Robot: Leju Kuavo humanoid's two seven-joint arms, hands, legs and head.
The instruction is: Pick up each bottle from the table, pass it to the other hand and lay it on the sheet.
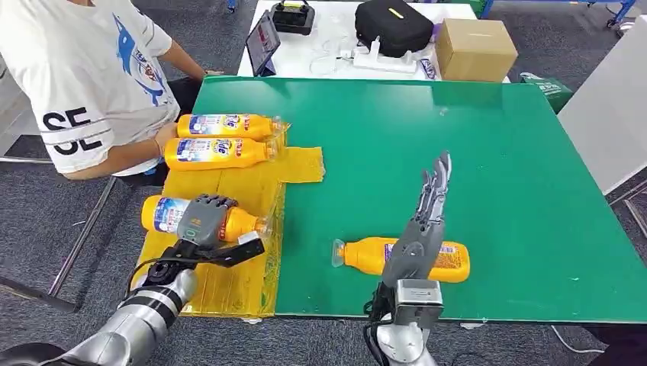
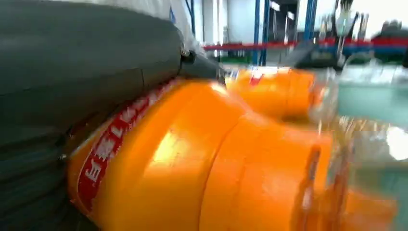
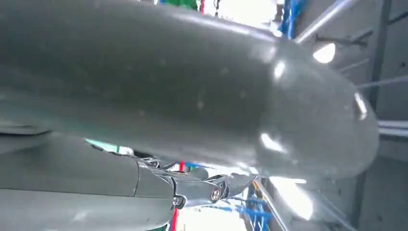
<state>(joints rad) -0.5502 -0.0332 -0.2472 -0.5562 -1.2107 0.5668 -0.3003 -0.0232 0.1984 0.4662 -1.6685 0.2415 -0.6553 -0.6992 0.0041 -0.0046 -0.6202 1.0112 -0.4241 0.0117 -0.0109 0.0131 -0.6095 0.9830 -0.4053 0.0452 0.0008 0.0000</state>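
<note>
Head view: left hand [image 1: 204, 221] grips an orange bottle [image 1: 243, 223] over the yellow sheet [image 1: 229, 284], cap toward 3 o'clock; right hand [image 1: 429, 206], fingers straight and empty, hovers above another orange bottle on the table [image 1: 365, 254].

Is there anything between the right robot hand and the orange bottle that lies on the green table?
Nothing visible does. The right robot hand is open, fingers extended, raised well above the orange bottle lying on the green table. The other bottles are off to the side, on the yellow sheet.
</note>
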